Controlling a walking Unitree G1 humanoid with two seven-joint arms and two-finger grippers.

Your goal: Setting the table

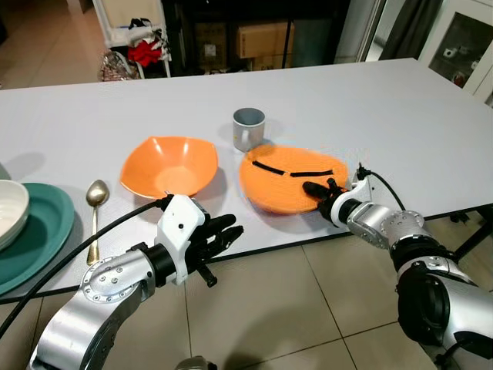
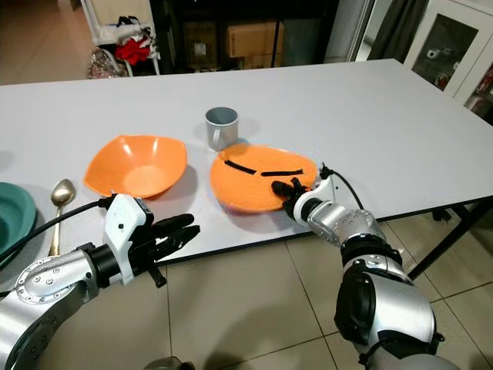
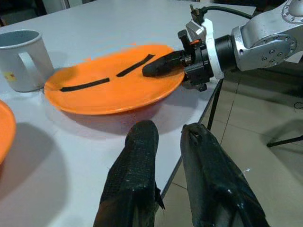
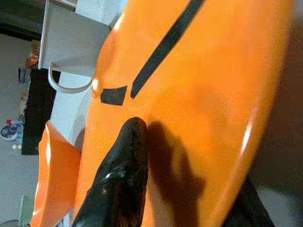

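An orange plate point(image 1: 285, 181) with two black stripes is held tilted just above the white table point(image 1: 385, 116), near its front edge. My right gripper point(image 1: 317, 191) is shut on its near right rim, with one black finger point(image 4: 125, 161) on top of the plate and the other beneath it. Behind the plate stands a grey mug point(image 1: 248, 127), and to its left an orange bowl point(image 1: 169, 166). My left gripper point(image 1: 227, 233) hovers at the table's front edge below the bowl. Its fingers point(image 3: 137, 156) stand slightly apart and hold nothing.
A metal spoon point(image 1: 95, 208) lies left of the orange bowl. Further left, a teal plate point(image 1: 38, 231) carries a white bowl point(image 1: 9, 212). Tiled floor runs below the table edge, and dark table legs point(image 1: 470, 243) show at right. Shelves and boxes stand behind the table.
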